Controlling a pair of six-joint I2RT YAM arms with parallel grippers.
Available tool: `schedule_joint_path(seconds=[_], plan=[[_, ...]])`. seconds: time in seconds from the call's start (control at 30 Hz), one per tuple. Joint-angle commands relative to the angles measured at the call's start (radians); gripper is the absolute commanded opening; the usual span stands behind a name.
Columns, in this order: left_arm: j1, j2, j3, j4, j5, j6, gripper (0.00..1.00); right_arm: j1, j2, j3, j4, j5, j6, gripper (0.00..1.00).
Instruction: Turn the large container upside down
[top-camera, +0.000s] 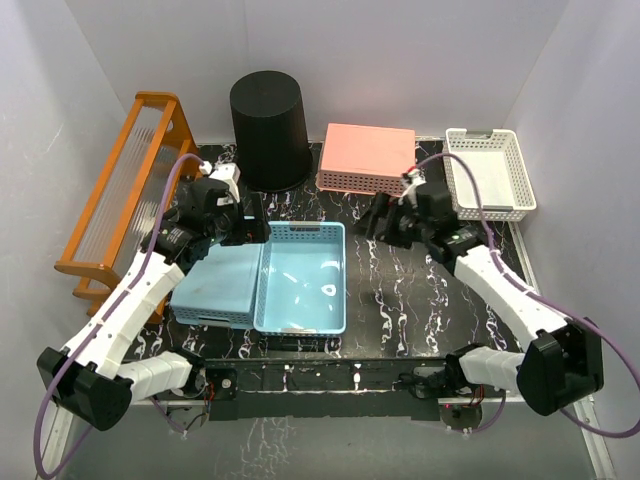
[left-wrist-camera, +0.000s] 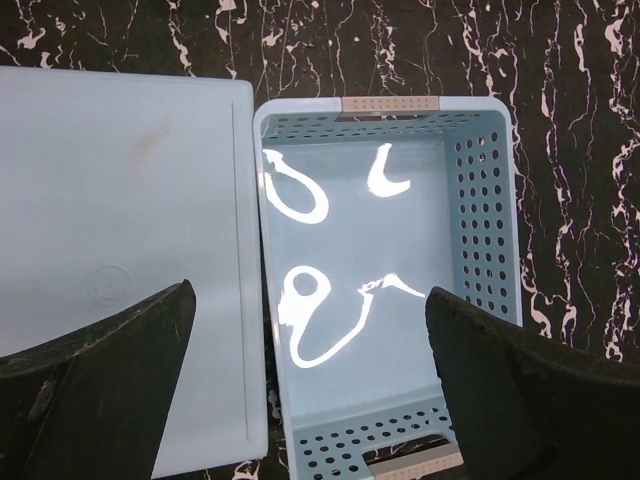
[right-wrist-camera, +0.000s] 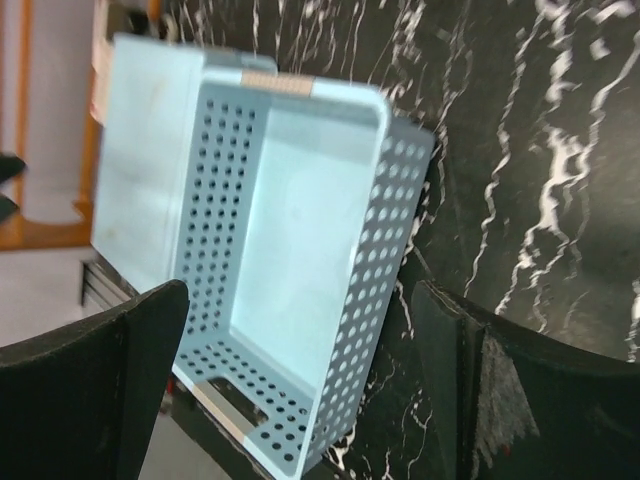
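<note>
The large container (top-camera: 270, 130) is the open blue perforated basket at centre. A tall black tapered bucket is at the back of the table, left of centre. It stands with its narrow end up, showing a flat black top, and neither arm touches it. It appears only in the top view. My left gripper (top-camera: 255, 232) hangs open in front of it, over the left rim of the blue basket (top-camera: 303, 229); the left wrist view shows that gripper (left-wrist-camera: 310, 380) wide apart and empty. My right gripper (top-camera: 378, 222) is open just right of that basket, and the right wrist view shows it (right-wrist-camera: 300, 370) holding nothing.
The blue perforated basket (left-wrist-camera: 485, 220) (right-wrist-camera: 385, 250) sits open side up at centre. A flat blue upturned basket (top-camera: 215, 280) (left-wrist-camera: 120, 200) lies against its left side. A pink basket (top-camera: 367, 157) lies upside down at the back, a white basket (top-camera: 488, 170) back right, an orange rack (top-camera: 125, 190) far left.
</note>
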Motion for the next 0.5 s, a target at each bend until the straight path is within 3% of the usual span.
schedule_joint_path(seconds=[0.0, 0.17, 0.37, 0.47], plan=[[0.016, -0.042, -0.005, -0.048, -0.029, -0.017, 0.99, 0.202, 0.027, 0.117, -0.084, 0.268, -0.030, 0.98], [0.127, -0.072, -0.041, -0.055, 0.023, -0.024, 0.99, 0.499, 0.093, 0.196, -0.138, 0.598, -0.024, 0.98], [0.278, -0.096, -0.114, -0.010, 0.226, -0.059, 0.99, 0.584, 0.191, 0.219, -0.149, 0.601, -0.025, 0.95], [0.287, -0.103, -0.114, -0.003, 0.241, -0.057, 0.99, 0.584, 0.196, 0.147, -0.090, 0.592, -0.015, 0.81]])
